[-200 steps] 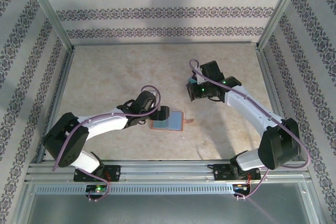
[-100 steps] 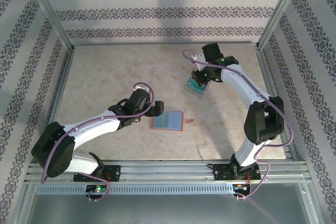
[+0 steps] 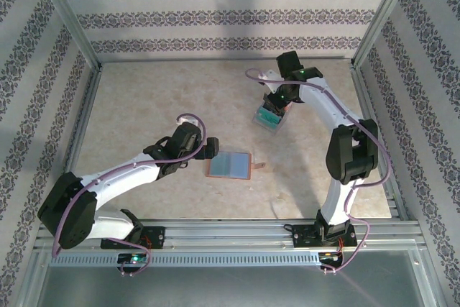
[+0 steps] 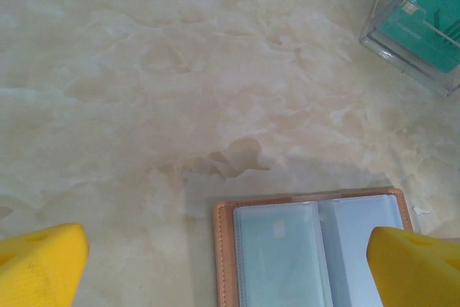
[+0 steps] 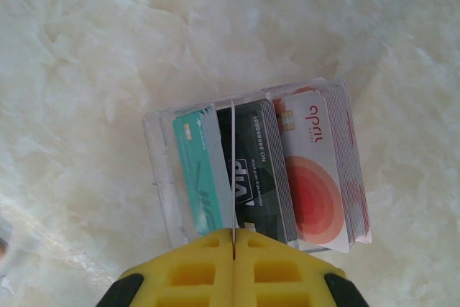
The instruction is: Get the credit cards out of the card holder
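Observation:
The salmon-pink card holder point(image 3: 230, 165) lies open on the table, its pale bluish pockets facing up point(image 4: 309, 249). My left gripper point(image 3: 213, 150) hovers at its left edge, open, with a yellow fingertip point(image 4: 39, 267) on either side and nothing between them. My right gripper point(image 5: 233, 239) is shut on a thin credit card point(image 5: 233, 163) seen edge-on. That card stands over a clear plastic box point(image 3: 269, 117) between a teal card point(image 5: 198, 170) and a black VIP card point(image 5: 259, 167). A white and red card point(image 5: 316, 177) leans at the box's right side.
The clear box point(image 4: 417, 19) sits behind and to the right of the card holder. A small pink tab point(image 3: 260, 166) lies just right of the holder. Metal frame posts and patterned walls close in the marble table point(image 3: 144, 106) on three sides.
The right gripper has carried its card back and down to the clear box, its elbow swinging left. The left gripper has drawn slightly left off the card holder.

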`<state>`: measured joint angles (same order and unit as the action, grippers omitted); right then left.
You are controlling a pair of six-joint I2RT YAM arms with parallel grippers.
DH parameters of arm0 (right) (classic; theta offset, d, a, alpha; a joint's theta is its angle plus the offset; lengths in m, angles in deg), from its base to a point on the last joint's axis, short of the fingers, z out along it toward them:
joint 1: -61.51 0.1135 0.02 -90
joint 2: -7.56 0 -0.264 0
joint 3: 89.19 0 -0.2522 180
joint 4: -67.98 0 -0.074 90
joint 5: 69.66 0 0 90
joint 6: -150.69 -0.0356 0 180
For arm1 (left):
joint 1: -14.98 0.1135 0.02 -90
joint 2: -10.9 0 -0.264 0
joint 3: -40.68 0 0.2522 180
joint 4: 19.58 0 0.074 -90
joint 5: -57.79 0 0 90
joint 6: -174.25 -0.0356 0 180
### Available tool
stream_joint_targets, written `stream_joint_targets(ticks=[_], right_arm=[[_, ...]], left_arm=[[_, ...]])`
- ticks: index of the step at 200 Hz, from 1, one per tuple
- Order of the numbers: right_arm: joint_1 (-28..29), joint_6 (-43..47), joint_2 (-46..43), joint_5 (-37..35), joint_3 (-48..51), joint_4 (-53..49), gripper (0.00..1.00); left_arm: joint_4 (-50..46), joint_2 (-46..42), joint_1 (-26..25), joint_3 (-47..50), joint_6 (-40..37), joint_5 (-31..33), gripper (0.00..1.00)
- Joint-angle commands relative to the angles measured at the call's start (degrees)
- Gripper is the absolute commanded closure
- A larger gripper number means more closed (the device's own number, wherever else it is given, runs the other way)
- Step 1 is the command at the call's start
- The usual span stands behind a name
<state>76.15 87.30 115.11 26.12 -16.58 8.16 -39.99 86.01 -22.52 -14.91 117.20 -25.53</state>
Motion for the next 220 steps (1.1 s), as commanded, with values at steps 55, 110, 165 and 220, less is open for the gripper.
stream_joint_targets(ticks=[55, 110, 165, 220], right_arm=[[-2.0, 3.5, 4.6, 1.0, -4.4, -3.2, 1.0], [-2.6, 4.2, 7.5, 2.7, -5.7, -4.4, 1.0], [-2.7, 4.4, 9.4, 1.8, -6.6, -4.4, 1.0], [-2.7, 3.9, 10.6, 0.1, -7.6, -4.6, 0.86]], left_arm=[[-1.4, -1.3, 1.3, 1.0, -0.5, 1.0, 0.01], [-1.4, -1.7, 1.6, 1.1, -0.4, 0.8, 0.01], [-1.5, -2.0, 2.0, 1.1, -0.4, 0.3, 0.01], [-1.7, -2.3, 2.2, 0.8, -0.5, 0.2, 0.01]])
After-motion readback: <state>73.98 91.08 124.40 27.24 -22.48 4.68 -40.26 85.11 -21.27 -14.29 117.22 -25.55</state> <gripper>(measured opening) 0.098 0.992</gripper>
